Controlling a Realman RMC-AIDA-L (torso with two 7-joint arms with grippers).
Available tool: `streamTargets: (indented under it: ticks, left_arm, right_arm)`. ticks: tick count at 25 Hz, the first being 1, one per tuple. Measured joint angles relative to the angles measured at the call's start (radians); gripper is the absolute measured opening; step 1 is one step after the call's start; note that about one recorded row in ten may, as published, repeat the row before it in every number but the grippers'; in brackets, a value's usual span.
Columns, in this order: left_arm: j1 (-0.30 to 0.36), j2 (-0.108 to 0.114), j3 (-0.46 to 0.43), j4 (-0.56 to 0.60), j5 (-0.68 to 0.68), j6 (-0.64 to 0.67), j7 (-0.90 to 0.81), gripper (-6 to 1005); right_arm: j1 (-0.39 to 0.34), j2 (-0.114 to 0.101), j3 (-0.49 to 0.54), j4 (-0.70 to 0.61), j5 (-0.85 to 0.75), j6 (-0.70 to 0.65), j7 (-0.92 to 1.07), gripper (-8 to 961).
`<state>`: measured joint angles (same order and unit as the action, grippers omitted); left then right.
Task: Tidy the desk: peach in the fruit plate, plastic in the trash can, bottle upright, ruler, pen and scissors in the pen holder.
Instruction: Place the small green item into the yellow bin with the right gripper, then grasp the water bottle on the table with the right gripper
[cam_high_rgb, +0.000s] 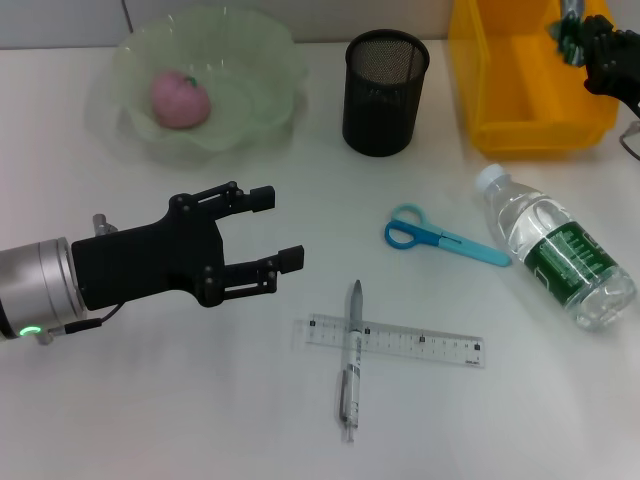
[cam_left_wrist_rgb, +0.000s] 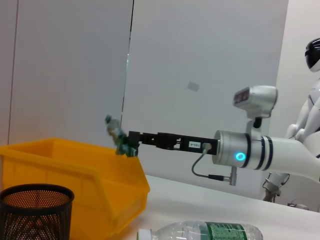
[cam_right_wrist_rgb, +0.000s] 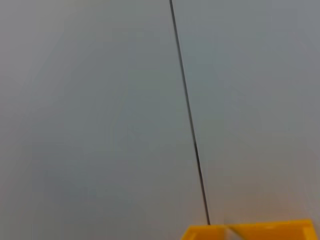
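Observation:
A pink peach (cam_high_rgb: 180, 98) lies in the green fruit plate (cam_high_rgb: 262, 60) at the back left. My right gripper (cam_high_rgb: 585, 42) is shut on a crumpled piece of plastic (cam_high_rgb: 567, 22) and holds it above the yellow trash bin (cam_high_rgb: 500, 90). The left wrist view shows this too: the right gripper (cam_left_wrist_rgb: 131, 144) and plastic (cam_left_wrist_rgb: 115, 131) above the bin (cam_left_wrist_rgb: 75, 170). My left gripper (cam_high_rgb: 280, 228) is open and empty above the table's left. The clear bottle (cam_high_rgb: 555, 245) lies on its side at the right. Blue scissors (cam_high_rgb: 440, 238), a clear ruler (cam_high_rgb: 420, 342) and a pen (cam_high_rgb: 352, 350) across it lie in the middle.
The black mesh pen holder (cam_high_rgb: 385, 90) stands at the back centre between the plate and the bin, and also shows in the left wrist view (cam_left_wrist_rgb: 35, 210). The right wrist view shows only a wall and the bin's rim (cam_right_wrist_rgb: 260, 231).

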<state>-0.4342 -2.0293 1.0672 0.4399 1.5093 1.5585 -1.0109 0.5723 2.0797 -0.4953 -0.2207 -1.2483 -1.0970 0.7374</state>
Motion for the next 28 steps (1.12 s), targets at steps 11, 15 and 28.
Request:
streamTargets:
  ticks: [11, 15, 28]
  left_arm:
    - [0.000, 0.000, 0.000, 0.000, 0.000, 0.002, 0.000, 799]
    - [0.000, 0.000, 0.001, 0.000, 0.000, 0.003, 0.000, 798]
    - [0.001, 0.000, 0.001, 0.000, 0.003, 0.008, 0.002, 798]
  right_arm:
    - [0.030, -0.002, -0.027, -0.005, -0.002, 0.070, 0.006, 292]
    - [0.025, -0.001, -0.026, -0.007, 0.000, 0.056, 0.016, 452]
    - [-0.079, -0.007, -0.158, -0.210, -0.062, -0.109, 0.347, 659]
